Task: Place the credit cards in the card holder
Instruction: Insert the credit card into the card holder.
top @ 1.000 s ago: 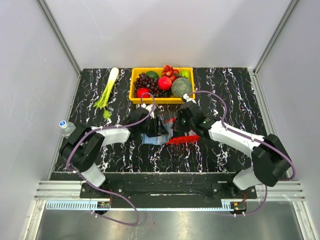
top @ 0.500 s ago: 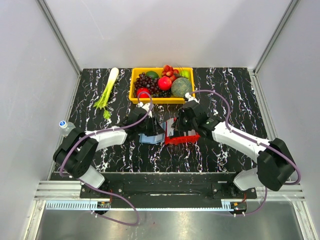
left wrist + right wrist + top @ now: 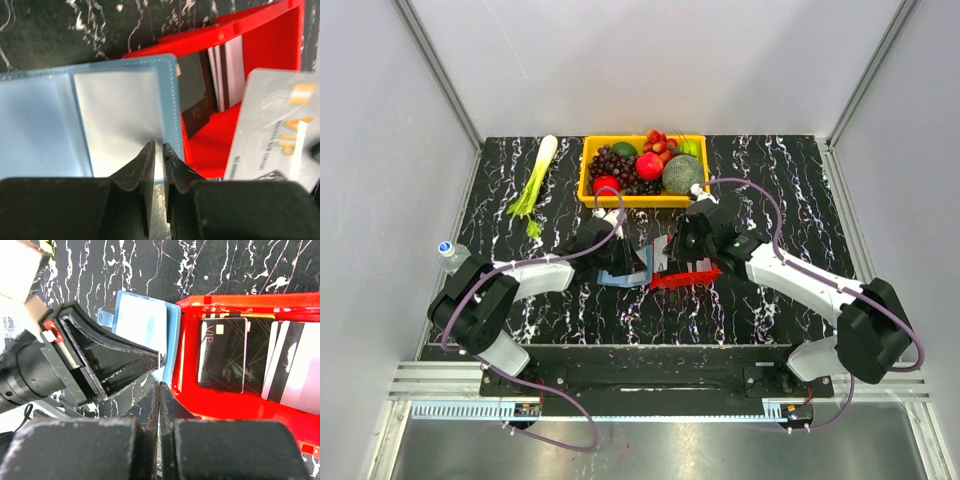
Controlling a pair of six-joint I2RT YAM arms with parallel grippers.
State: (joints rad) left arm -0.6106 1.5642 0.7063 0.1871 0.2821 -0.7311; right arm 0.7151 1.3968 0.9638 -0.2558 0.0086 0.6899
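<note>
The blue card holder [image 3: 50, 125] lies open, its clear pockets up; it also shows in the top view [image 3: 618, 275] and the right wrist view [image 3: 145, 320]. My left gripper [image 3: 158, 146] is shut on the edge of a clear pocket of the holder. My right gripper [image 3: 159, 385] is shut on a grey credit card [image 3: 280, 130], held edge-on just right of the holder's open pocket, over the red tray [image 3: 220, 145]. Several more credit cards, dark [image 3: 222, 352] and white [image 3: 295, 370], lie in the red tray [image 3: 240, 410].
A yellow bin [image 3: 584, 182] of fruit stands at the back middle. A bunch of celery lies at the back left. A small bottle [image 3: 451, 255] stands at the table's left edge. Both arms meet close together at mid-table.
The right gripper with the grey card has risen a little. The red tray has shifted slightly. The left gripper has closed on the holder.
</note>
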